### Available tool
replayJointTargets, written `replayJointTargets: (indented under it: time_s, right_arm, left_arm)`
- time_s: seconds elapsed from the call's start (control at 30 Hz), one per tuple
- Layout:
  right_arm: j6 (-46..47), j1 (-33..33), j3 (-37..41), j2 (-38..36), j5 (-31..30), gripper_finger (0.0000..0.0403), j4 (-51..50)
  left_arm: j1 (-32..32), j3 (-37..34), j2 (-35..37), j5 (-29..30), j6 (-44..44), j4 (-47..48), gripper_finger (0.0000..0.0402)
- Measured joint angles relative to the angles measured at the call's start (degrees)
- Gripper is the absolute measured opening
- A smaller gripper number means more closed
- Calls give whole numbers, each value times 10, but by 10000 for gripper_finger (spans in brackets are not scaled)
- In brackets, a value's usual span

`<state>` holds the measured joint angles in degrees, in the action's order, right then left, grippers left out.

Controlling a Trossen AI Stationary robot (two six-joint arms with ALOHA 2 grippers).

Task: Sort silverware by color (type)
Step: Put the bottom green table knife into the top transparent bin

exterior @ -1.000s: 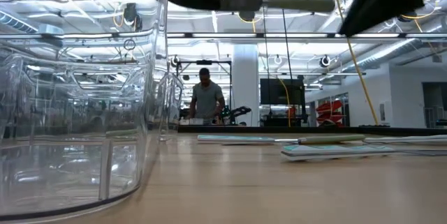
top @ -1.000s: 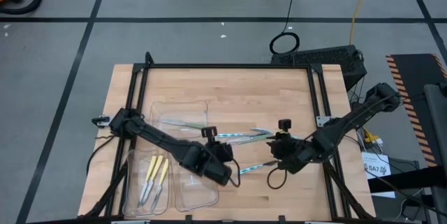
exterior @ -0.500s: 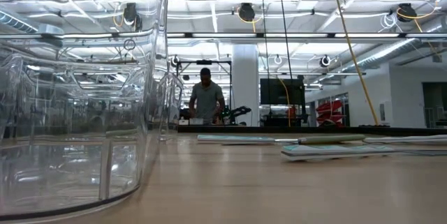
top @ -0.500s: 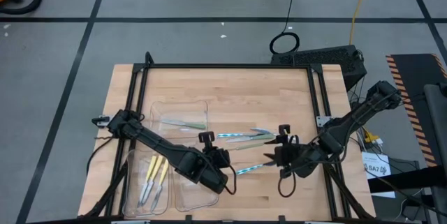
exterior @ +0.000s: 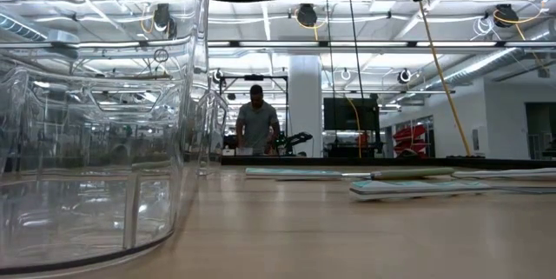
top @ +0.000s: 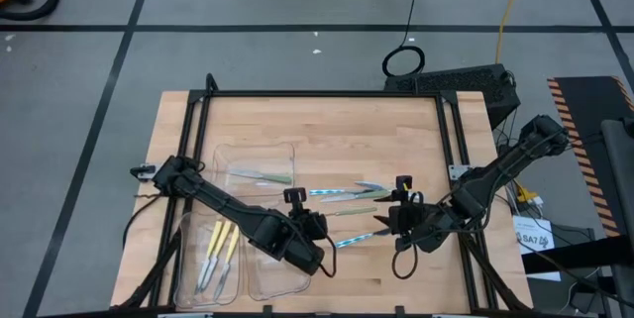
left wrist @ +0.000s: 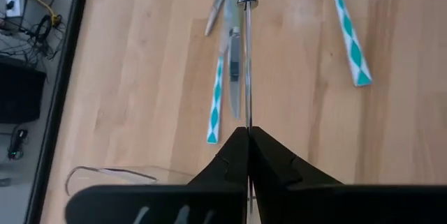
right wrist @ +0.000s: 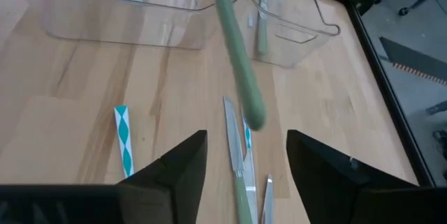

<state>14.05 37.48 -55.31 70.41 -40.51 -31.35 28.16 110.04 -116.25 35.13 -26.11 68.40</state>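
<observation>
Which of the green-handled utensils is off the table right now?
The pale green-handled knife, held up by its metal blade in the left gripper; the other green ones lie flat.

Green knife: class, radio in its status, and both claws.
Left claw shut on green knife blade, held above table. Right claw open, off the handle. Nothing blocking.

clear plastic trays, wooden table, distant person

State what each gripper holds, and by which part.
Left gripper pinches the green-handled knife by its metal blade. Right gripper is open, holding nothing.
</observation>
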Motion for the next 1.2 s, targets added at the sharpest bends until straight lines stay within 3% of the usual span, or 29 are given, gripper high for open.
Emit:
replayJointTargets:
  time_s: [0.4, 1.0, 1.2]
  right_arm:
    - [-70, 0, 0, 7, 1, 188, 91]
    - [-79, -23, 0, 17, 25, 30, 95]
    - [-79, -23, 0, 17, 20, 26, 91]
  left_arm:
    - [-12, 0, 0, -16, 14, -29, 6]
    - [-15, 0, 0, -17, 21, -27, 6]
    - [-15, 0, 0, 3, -22, -35, 35]
